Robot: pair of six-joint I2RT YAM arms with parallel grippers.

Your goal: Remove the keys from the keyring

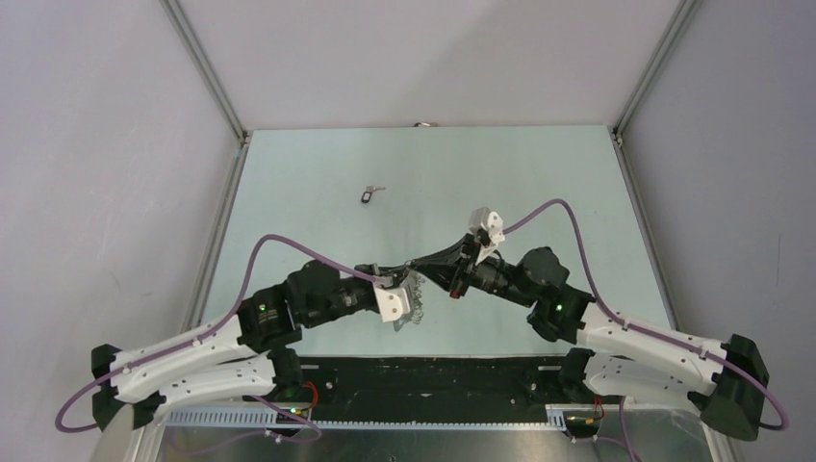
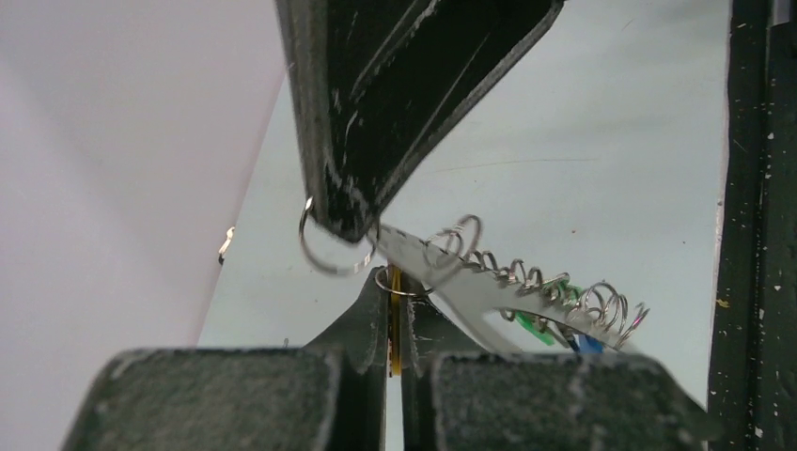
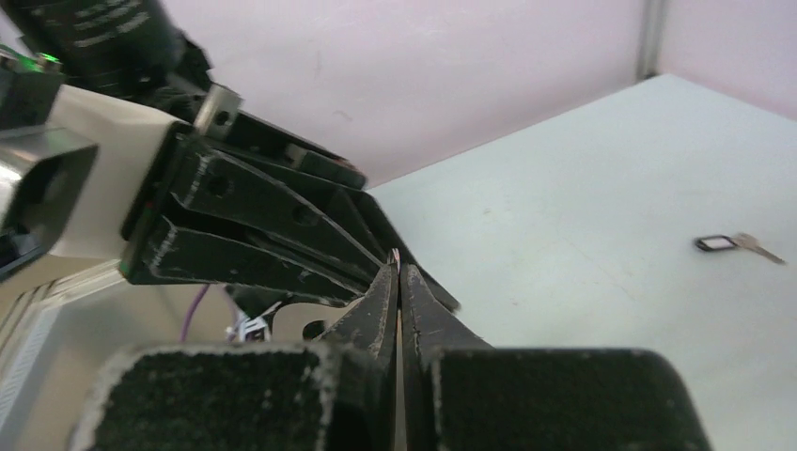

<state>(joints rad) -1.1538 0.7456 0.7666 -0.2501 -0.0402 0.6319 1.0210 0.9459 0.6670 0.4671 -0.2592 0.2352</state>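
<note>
My left gripper is shut on a yellow key tag, whose small split ring hangs on the grey-beige keyring. The keyring carries several small rings, a green tag and a blue tag. The right gripper's fingers come in from above and are shut at the keyring's near end, where a loose silver ring hangs. In the top view the left gripper and the right gripper meet over the table's near middle. In the right wrist view the right gripper is shut against the left fingers.
A single key with a black tag lies apart on the far part of the pale green table; it also shows in the right wrist view. A black strip runs along the near edge between the arm bases. Metal frame posts stand at the back corners.
</note>
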